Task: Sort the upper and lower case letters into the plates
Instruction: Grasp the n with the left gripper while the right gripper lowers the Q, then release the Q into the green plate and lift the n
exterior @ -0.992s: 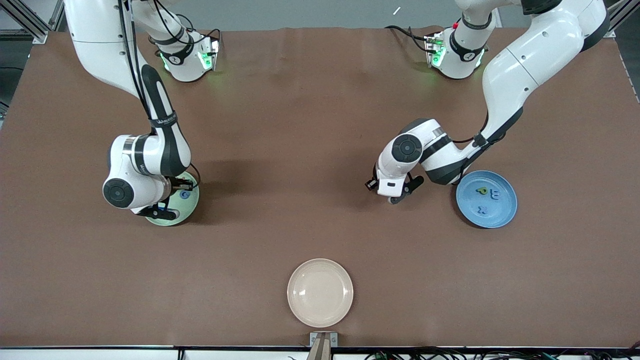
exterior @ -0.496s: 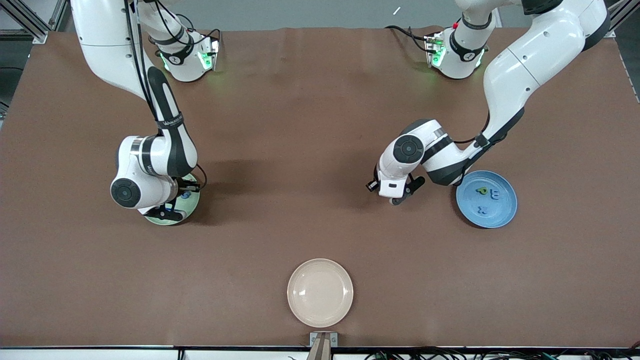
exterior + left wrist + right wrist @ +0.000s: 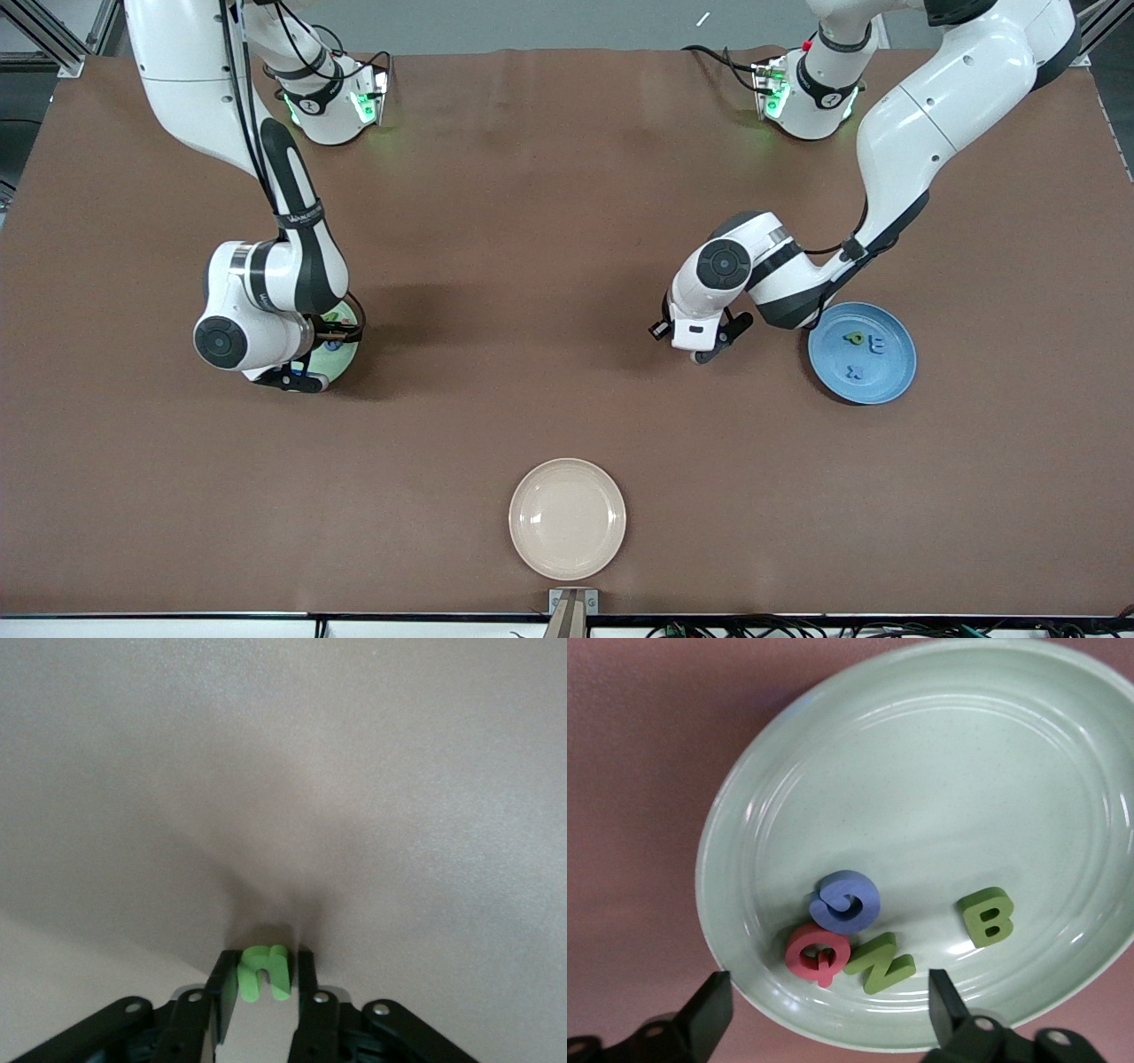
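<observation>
At lower centre of my left wrist view, my left gripper (image 3: 266,988) is closing around the light, stiff green letter (image 3: 263,973) on the table (image 3: 372,771), while my right gripper (image 3: 824,1014) hangs released over the pale green plate (image 3: 939,788) of letters.

bare table (image 3: 532,266) lies open between the arms; only the cream plate (image 3: 567,518) interrupts it.

Letters (image 3: 850,939) in green plate (image 3: 921,771), blue plate (image 3: 895,377)
</observation>
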Robot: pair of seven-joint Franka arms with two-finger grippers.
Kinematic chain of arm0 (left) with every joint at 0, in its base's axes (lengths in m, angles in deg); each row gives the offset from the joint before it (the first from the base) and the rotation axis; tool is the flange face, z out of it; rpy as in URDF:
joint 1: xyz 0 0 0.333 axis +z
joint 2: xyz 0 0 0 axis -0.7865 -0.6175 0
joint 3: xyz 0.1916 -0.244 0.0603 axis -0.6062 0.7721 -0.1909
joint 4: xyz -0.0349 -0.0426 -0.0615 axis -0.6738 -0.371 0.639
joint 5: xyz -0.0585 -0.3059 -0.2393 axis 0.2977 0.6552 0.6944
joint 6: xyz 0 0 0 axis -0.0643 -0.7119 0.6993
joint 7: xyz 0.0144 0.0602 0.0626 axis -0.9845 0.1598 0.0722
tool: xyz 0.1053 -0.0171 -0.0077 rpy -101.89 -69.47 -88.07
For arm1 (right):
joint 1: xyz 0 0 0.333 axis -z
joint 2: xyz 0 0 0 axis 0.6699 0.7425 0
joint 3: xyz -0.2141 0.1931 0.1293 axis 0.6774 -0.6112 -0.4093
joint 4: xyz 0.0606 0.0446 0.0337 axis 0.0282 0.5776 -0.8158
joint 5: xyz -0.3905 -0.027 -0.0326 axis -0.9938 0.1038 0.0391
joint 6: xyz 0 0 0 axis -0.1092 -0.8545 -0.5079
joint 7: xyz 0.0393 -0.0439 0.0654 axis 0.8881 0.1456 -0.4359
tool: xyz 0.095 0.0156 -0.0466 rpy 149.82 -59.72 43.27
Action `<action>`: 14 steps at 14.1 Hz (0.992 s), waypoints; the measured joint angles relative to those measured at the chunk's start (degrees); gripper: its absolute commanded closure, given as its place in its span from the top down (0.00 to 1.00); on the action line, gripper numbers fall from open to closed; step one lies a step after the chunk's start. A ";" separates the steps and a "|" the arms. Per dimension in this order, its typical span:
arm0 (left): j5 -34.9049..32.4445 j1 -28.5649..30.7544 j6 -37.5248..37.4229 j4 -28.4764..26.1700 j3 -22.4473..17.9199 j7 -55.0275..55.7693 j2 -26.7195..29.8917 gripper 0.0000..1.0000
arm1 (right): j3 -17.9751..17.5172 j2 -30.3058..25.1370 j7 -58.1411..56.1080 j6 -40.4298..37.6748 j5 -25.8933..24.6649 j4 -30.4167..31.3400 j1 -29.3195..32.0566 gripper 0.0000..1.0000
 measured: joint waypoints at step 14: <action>-0.11 3.08 -9.00 0.88 3.66 -3.36 2.58 0.11 | 1.22 -0.86 -1.00 -23.26 -6.28 -28.21 2.97 1.00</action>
